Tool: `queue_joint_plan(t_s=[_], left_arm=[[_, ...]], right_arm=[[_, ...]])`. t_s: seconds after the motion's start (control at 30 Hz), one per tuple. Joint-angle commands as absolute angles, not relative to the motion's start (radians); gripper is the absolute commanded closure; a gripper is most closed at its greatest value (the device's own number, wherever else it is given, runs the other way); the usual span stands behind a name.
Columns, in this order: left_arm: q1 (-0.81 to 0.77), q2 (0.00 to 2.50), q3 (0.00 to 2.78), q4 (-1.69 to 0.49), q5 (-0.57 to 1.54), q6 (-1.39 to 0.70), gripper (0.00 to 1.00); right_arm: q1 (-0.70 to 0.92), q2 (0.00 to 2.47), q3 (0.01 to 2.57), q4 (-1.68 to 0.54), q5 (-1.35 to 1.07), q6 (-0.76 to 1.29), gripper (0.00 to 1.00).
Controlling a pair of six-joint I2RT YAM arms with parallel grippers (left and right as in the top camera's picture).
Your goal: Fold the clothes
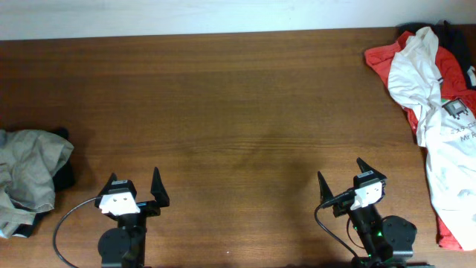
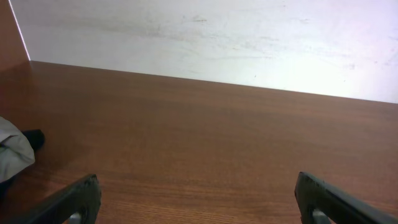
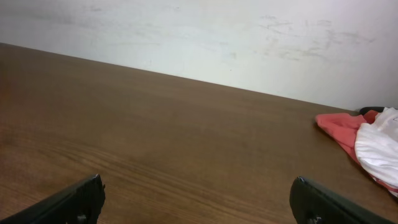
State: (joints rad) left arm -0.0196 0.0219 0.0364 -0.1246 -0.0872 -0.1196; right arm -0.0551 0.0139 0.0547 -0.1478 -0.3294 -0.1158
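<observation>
The clothes [image 1: 30, 175] lie in a messy heap at the left edge of the table [image 1: 238, 112], so the left gripper [image 1: 134, 180], spread wide and empty like the right gripper [image 1: 340, 171], should reach over, pinch one edge and drag them to the middle.

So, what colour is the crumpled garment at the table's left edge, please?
The crumpled cotton garment is khaki grey-green; best seen in the overhead view.
</observation>
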Motion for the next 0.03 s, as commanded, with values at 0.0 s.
queue_joint_plan(t_s=[0.0], left_arm=[[-0.023, 0.014, 0.033, -0.125, -0.098, -0.104, 0.01]], right_arm=[[-0.048, 0.003, 0.045, -0.145, -0.31, -0.116, 0.01]])
